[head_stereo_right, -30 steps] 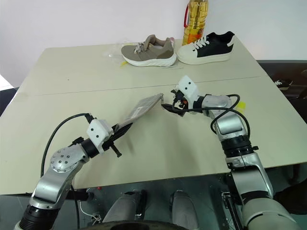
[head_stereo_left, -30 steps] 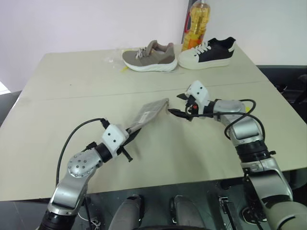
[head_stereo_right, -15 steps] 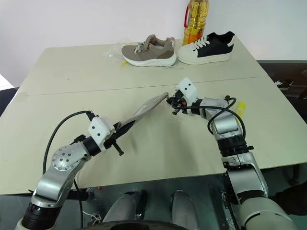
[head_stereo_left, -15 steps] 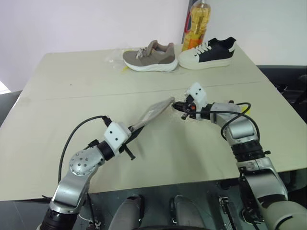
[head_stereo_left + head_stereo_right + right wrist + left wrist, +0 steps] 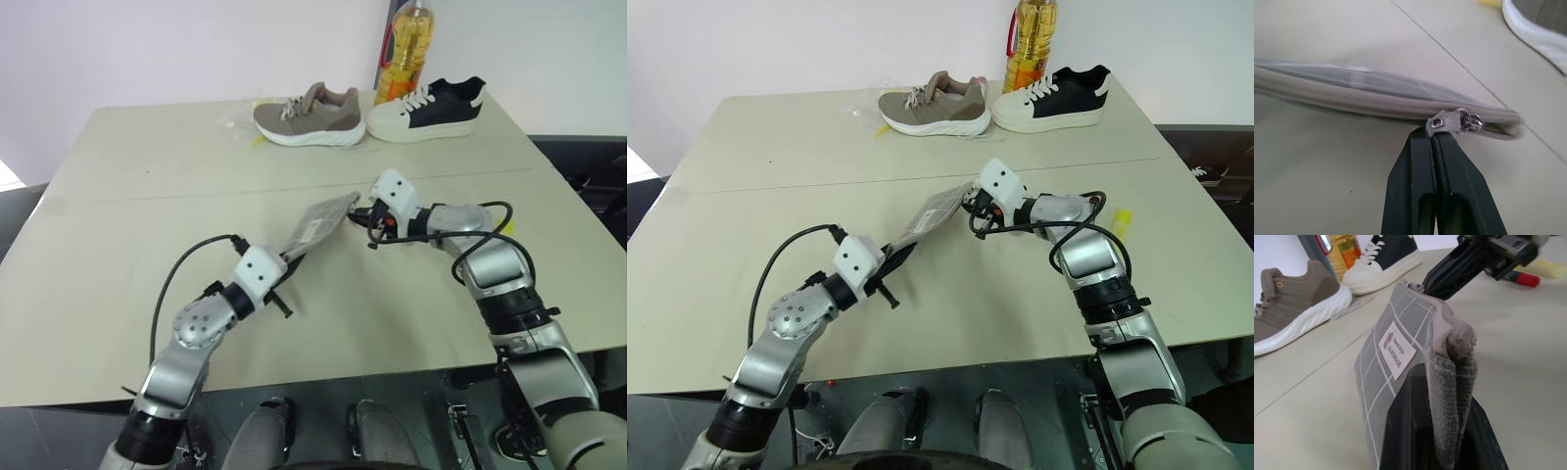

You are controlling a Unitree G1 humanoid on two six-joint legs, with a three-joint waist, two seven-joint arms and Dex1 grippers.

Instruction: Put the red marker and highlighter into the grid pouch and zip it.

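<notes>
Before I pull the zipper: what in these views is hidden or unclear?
1. Right wrist view: the right pincer is shut right at the zipper pull; its tips hide whether the tab is clamped.
2. Wrist views: the grid pouch shows its zipper edge end-on, so how far it is zipped is unclear.
3. Left wrist view: red marker partly behind the right pincer; highlighter cut by the frame edge.
</notes>
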